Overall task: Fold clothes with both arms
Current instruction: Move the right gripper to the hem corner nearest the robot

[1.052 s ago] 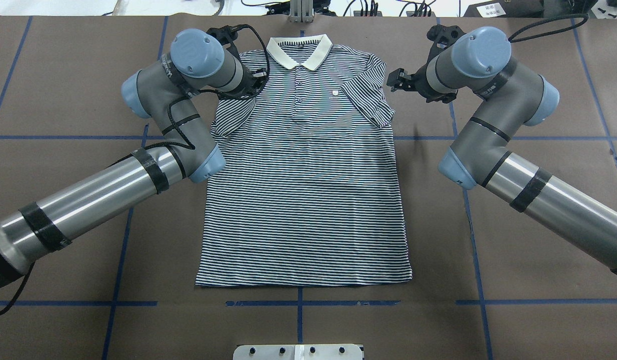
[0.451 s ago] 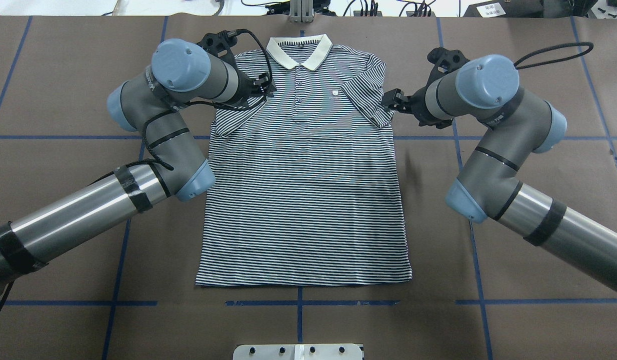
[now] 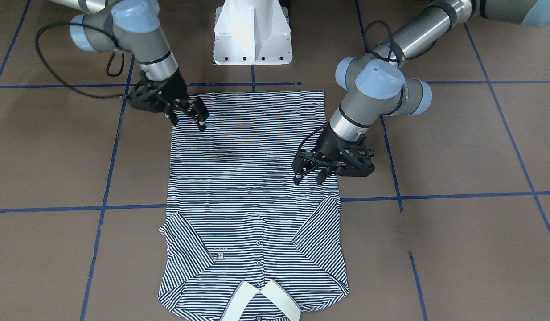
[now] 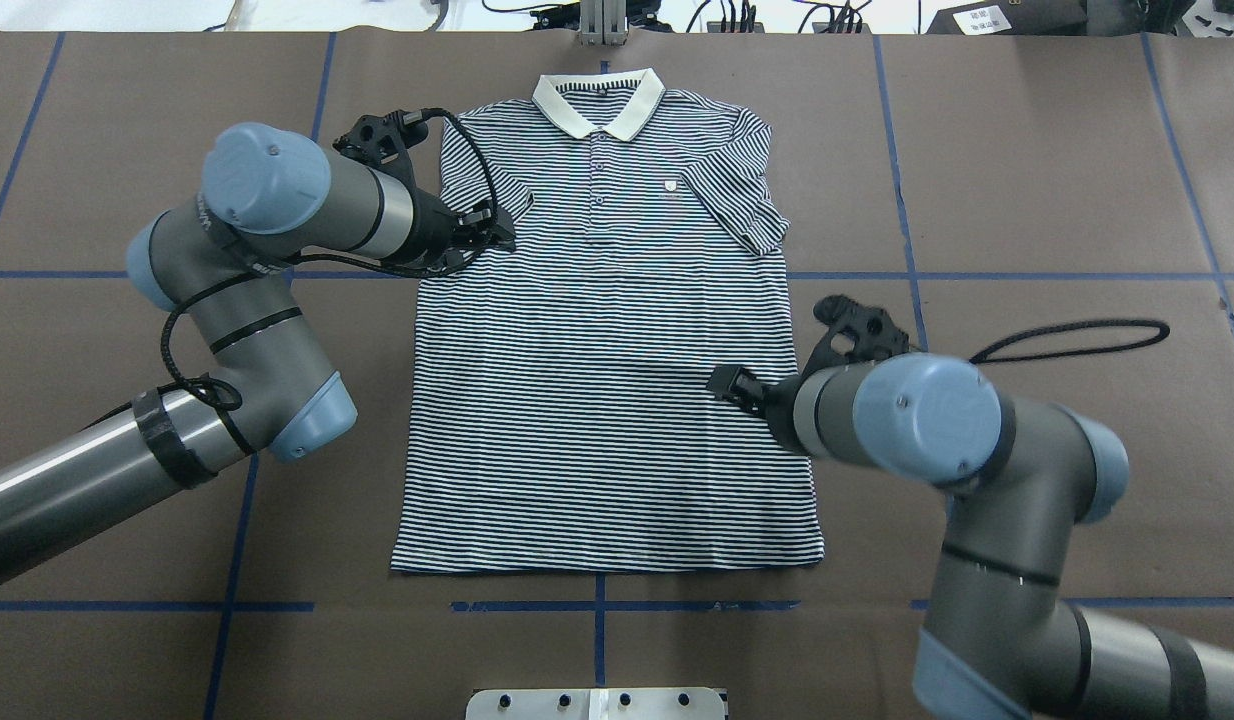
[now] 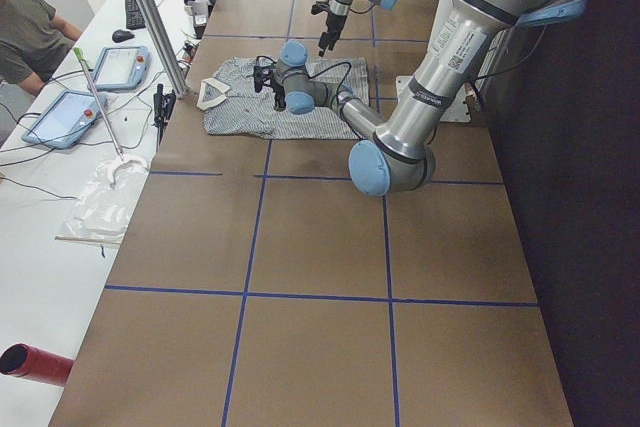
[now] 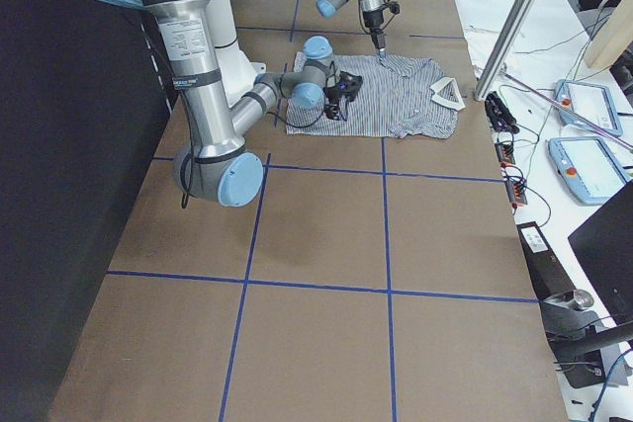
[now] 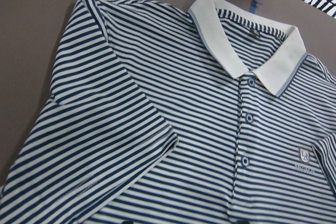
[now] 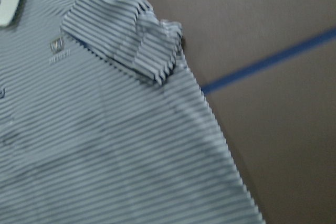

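shirt (image 4: pixel 607 400) flat | left tool (image 4: pixel 495 228) at sleeve (image 4: pixel 469 165) | right tool (image 4: pixel 725 383) at side

You are working in a robotics laboratory, not a home or a shop. Findings: the left arm (image 4: pixel 267 200) and the right arm (image 4: pixel 937 430), both industrial jointed units, are mounted at a white pedestal (image 3: pixel 252 33). They stand at a large table (image 4: pixel 1027 150) covered in brown sheeting and marked into squares with blue tape (image 4: pixel 597 606). Along the table's far side from the robot runs a white bench (image 5: pixel 40 207). It carries two handheld control pendants (image 5: pixel 120 65), loose cables (image 4: pixel 737 14) and an aluminium frame post (image 5: pixel 150 17). A person (image 5: pixel 30 32) sits at that bench.
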Controlling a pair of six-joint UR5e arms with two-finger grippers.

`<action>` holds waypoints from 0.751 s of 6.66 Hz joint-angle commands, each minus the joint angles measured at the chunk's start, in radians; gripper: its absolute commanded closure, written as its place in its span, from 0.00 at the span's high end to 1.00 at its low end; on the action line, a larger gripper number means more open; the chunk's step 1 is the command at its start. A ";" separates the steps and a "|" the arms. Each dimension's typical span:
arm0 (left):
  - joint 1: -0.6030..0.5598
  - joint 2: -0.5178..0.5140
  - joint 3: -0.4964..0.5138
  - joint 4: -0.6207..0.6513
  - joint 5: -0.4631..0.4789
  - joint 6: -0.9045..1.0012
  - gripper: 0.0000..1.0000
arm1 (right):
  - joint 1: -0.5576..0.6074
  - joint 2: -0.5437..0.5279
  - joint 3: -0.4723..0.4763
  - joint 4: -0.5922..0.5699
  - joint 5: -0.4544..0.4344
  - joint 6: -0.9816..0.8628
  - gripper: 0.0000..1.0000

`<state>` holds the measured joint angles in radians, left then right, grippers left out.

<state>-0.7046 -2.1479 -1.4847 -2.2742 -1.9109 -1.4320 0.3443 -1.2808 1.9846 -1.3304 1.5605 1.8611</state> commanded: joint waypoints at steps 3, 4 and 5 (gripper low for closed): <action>0.002 0.063 -0.074 -0.002 -0.011 -0.001 0.72 | -0.274 -0.181 0.125 -0.133 -0.258 0.355 0.85; 0.002 0.063 -0.074 -0.004 -0.010 -0.001 0.72 | -0.274 -0.178 0.106 -0.132 -0.257 0.351 0.83; 0.002 0.063 -0.074 -0.004 -0.010 -0.001 0.73 | -0.278 -0.166 0.099 -0.135 -0.257 0.351 0.83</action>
<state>-0.7026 -2.0849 -1.5582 -2.2775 -1.9209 -1.4327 0.0714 -1.4538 2.0954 -1.4626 1.3067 2.2073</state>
